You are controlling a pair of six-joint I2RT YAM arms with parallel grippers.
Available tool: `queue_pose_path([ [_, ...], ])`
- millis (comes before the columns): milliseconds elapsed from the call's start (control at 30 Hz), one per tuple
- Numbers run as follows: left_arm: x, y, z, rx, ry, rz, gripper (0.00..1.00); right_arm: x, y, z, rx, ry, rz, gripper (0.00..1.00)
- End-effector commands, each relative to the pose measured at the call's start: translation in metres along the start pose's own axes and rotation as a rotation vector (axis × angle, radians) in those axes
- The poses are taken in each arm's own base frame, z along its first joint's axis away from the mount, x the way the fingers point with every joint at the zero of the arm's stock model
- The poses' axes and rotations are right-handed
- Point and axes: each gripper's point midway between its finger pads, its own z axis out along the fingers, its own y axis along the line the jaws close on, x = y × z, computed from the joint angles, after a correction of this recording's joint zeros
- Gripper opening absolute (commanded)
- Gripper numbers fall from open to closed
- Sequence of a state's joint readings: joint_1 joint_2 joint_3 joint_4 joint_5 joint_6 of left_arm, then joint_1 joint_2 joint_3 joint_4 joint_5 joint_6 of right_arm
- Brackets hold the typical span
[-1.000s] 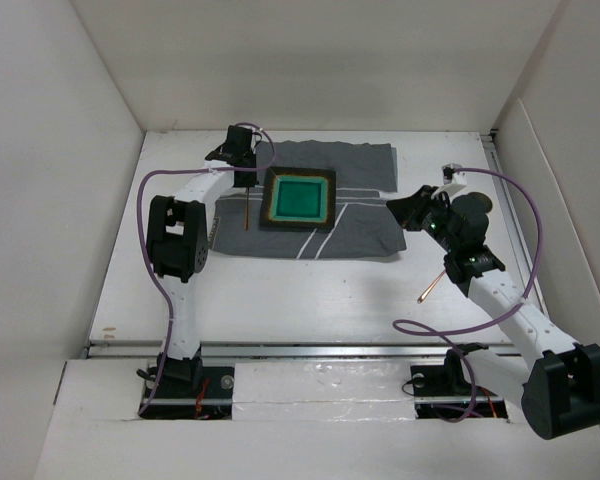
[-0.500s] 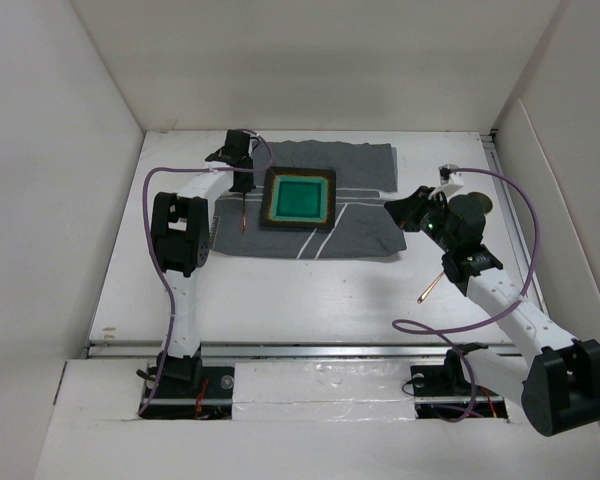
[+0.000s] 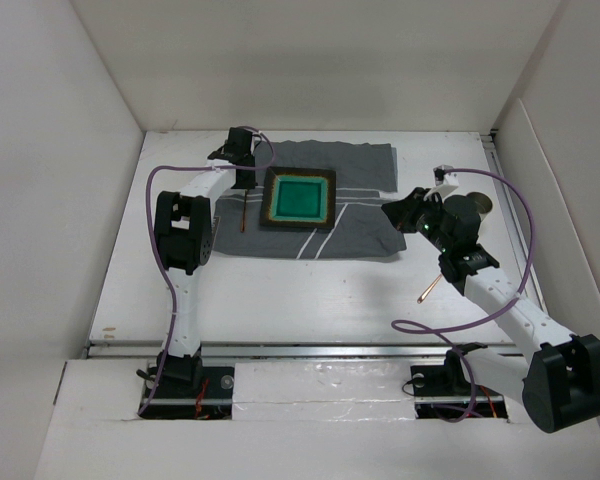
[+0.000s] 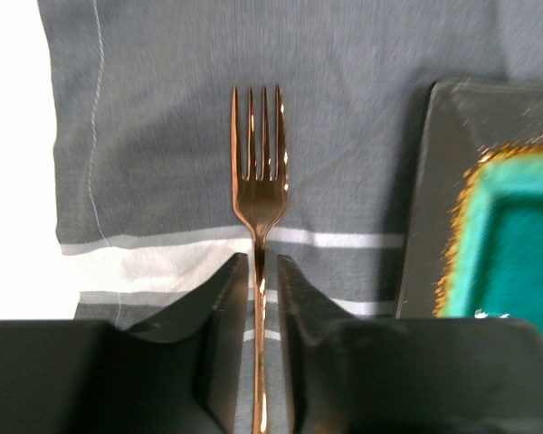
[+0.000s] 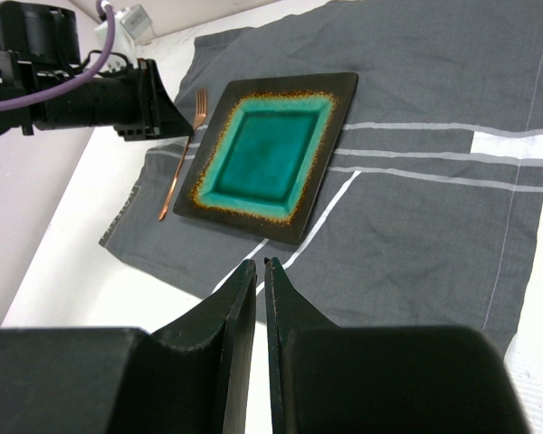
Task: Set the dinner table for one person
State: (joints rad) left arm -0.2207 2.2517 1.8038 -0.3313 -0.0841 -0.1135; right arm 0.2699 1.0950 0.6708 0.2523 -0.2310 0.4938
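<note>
On the grey striped cloth point(image 3: 365, 225), just left of the green square plate point(image 5: 267, 158), a copper fork point(image 4: 259, 172) lies flat. The left gripper point(image 4: 263, 267) straddles its handle, jaws released with a sliver of gap. The right gripper point(image 5: 260, 267) hovers near the cloth's right edge, nearly clenched and empty. The white desk point(image 3: 310, 300) lies beneath everything.

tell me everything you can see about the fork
The fork is slim, shiny, copper-coloured metal, with four straight tines and a narrow handle. It lies flat on the grey striped cloth, just left of the square plate and clear of it. The left gripper's fingers stand on either side of its handle, set wider than it, and the tines point away from them. Whether a finger touches it is unclear.
</note>
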Motion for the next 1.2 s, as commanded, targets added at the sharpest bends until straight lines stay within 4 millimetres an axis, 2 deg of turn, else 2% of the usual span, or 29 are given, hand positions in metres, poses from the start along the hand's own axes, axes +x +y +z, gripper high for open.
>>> queue_pose_path([
  [0,-0.029,-0.004,-0.013,0.005,-0.064,-0.024,0.18,-0.020,0.010,0.000,-0.018,-0.056,-0.034,0.14],
  [67,-0.029,-0.005,-0.017,0.014,-0.055,-0.027,0.25,-0.018,0.012,0.000,-0.019,-0.054,-0.038,0.14],
  [167,-0.041,-0.012,-0.035,0.037,-0.090,-0.026,0.34,-0.018,0.012,0.001,-0.022,-0.051,-0.038,0.13],
  [200,-0.052,-0.012,-0.052,0.042,-0.127,-0.031,0.35,-0.019,0.012,0.001,-0.019,-0.056,-0.043,0.09],
  [233,-0.064,-0.016,-0.066,0.048,-0.177,-0.036,0.35,-0.017,0.013,0.002,-0.018,-0.050,-0.044,0.00],
  [267,-0.072,-0.023,-0.080,0.061,-0.209,-0.034,0.35,-0.017,0.011,0.002,-0.011,-0.051,-0.047,0.00],
  [300,-0.091,-0.023,-0.112,0.076,-0.277,-0.049,0.35,-0.016,0.010,0.003,-0.006,-0.049,-0.047,0.00],
  [367,-0.106,-0.036,-0.146,0.121,-0.347,-0.080,0.34,-0.016,0.009,0.004,0.000,-0.047,-0.048,0.00],
  [400,-0.117,-0.034,-0.181,0.147,-0.408,-0.106,0.33,-0.015,0.010,0.004,0.005,-0.048,-0.052,0.00],
  [467,-0.121,-0.042,-0.217,0.231,-0.463,-0.156,0.27,-0.017,0.007,0.002,0.025,-0.059,-0.056,0.00],
  [500,-0.112,-0.043,-0.247,0.267,-0.492,-0.168,0.25,-0.020,0.005,0.000,0.042,-0.072,-0.061,0.00],
  [533,-0.095,-0.059,-0.278,0.410,-0.501,-0.165,0.14,-0.020,0.002,-0.002,0.070,-0.076,-0.065,0.00],
  [567,-0.100,-0.060,-0.281,0.421,-0.521,-0.177,0.14,-0.023,0.004,-0.003,0.067,-0.083,-0.066,0.00],
  [600,-0.076,-0.058,-0.302,0.465,-0.530,-0.180,0.10,-0.024,-0.002,-0.005,0.097,-0.094,-0.066,0.00],
  [633,-0.066,-0.065,-0.319,0.544,-0.550,-0.166,0.03,-0.021,-0.007,-0.007,0.122,-0.086,-0.063,0.00],
  [667,-0.051,-0.065,-0.324,0.565,-0.539,-0.174,0.00,-0.018,-0.012,-0.009,0.148,-0.077,-0.060,0.00],
  [700,-0.024,-0.060,-0.336,0.591,-0.535,-0.185,0.00,-0.018,-0.022,-0.013,0.201,-0.088,-0.057,0.00],
  [767,0.004,-0.061,-0.346,0.643,-0.530,-0.181,0.00,0.003,-0.043,-0.023,0.296,-0.038,-0.039,0.00],
  [800,0.028,-0.058,-0.352,0.664,-0.526,-0.185,0.00,0.010,-0.055,-0.032,0.361,-0.027,-0.020,0.00],
  [867,0.051,-0.058,-0.359,0.701,-0.513,-0.167,0.00,0.025,-0.071,-0.046,0.436,0.000,-0.007,0.00],
  [900,0.067,-0.055,-0.364,0.712,-0.519,-0.159,0.00,0.040,-0.086,-0.059,0.512,0.035,0.010,0.00],
  [933,0.080,-0.055,-0.365,0.719,-0.500,-0.124,0.00,0.040,-0.087,-0.067,0.529,0.023,0.023,0.00],
  [967,0.086,-0.054,-0.367,0.721,-0.496,-0.103,0.00,0.043,-0.093,-0.075,0.563,0.026,0.040,0.00],
  [1000,0.094,-0.051,-0.374,0.722,-0.510,-0.082,0.01,0.057,-0.100,-0.085,0.600,0.077,0.055,0.00],
  [1067,0.109,-0.052,-0.379,0.746,-0.499,-0.027,0.05,0.063,-0.107,-0.098,0.656,0.100,0.075,0.00],
  [1133,0.118,-0.053,-0.393,0.785,-0.529,-0.014,0.10,0.073,-0.118,-0.114,0.750,0.119,0.138,0.00],
  [1167,0.122,-0.056,-0.400,0.821,-0.539,-0.002,0.11,0.075,-0.117,-0.115,0.749,0.125,0.143,0.00],
])
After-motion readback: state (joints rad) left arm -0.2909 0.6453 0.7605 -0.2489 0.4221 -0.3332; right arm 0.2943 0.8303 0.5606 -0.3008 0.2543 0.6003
